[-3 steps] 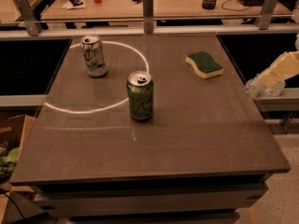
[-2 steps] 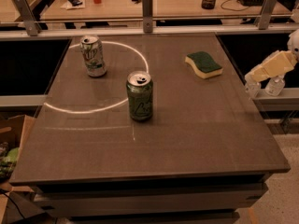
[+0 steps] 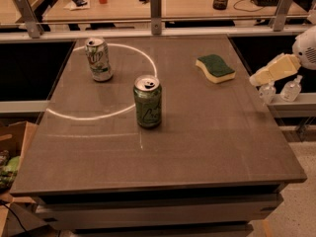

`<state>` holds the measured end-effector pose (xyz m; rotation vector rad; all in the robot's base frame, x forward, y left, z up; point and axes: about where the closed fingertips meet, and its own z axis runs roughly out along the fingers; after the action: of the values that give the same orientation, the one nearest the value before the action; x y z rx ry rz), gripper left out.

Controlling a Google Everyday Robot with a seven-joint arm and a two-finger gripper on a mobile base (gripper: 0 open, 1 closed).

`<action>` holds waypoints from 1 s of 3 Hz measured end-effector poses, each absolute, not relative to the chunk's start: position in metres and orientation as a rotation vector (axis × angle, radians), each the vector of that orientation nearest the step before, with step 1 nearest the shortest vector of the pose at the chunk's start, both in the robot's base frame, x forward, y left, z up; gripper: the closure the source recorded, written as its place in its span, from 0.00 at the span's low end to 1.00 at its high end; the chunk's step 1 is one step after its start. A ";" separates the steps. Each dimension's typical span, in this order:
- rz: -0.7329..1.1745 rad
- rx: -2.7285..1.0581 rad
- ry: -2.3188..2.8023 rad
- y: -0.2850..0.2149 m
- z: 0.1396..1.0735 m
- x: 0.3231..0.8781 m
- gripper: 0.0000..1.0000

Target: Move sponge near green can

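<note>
Cream-coloured and blunt-ended, the tool [image 3: 257, 78] hangs just off the right edge of the tabletop [image 3: 212, 137], pointing down and to the left toward the far right part of the surface. Whether it is open or closed cannot be told from this angle. It appears to have hold of nothing, and it touches neither the tabletop nor anything on it. Behind it the arm rises to a rounded white joint at the right border of the view.

Nearest to the tool is the sponge [image 3: 215, 68], which lies flat on the far right of the tabletop with a gap between the two. Its dark green scouring side faces up over pale yellow foam, and its edges are wavy.

The green can [image 3: 147, 102] stands upright near the middle of the tabletop, well apart from the sponge, with its silver top up and a pale logo on its side. A white-and-silver can [image 3: 98, 59] stands upright at the far left. A thin white arc [image 3: 89, 117] curves across the tabletop between the two cans, passing just beside the green can.

Two small clear bottles [image 3: 291, 89] stand on a ledge beside the tabletop, just below the tool.
</note>
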<state>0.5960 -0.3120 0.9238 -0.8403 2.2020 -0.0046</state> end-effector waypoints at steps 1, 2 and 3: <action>0.004 -0.797 2.211 -0.306 0.922 0.598 0.00; 0.060 -0.699 2.210 -0.283 0.910 0.605 0.00; 0.135 -0.661 2.184 -0.259 0.897 0.614 0.00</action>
<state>0.6143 -0.2594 0.8975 -0.6605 2.1840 0.1352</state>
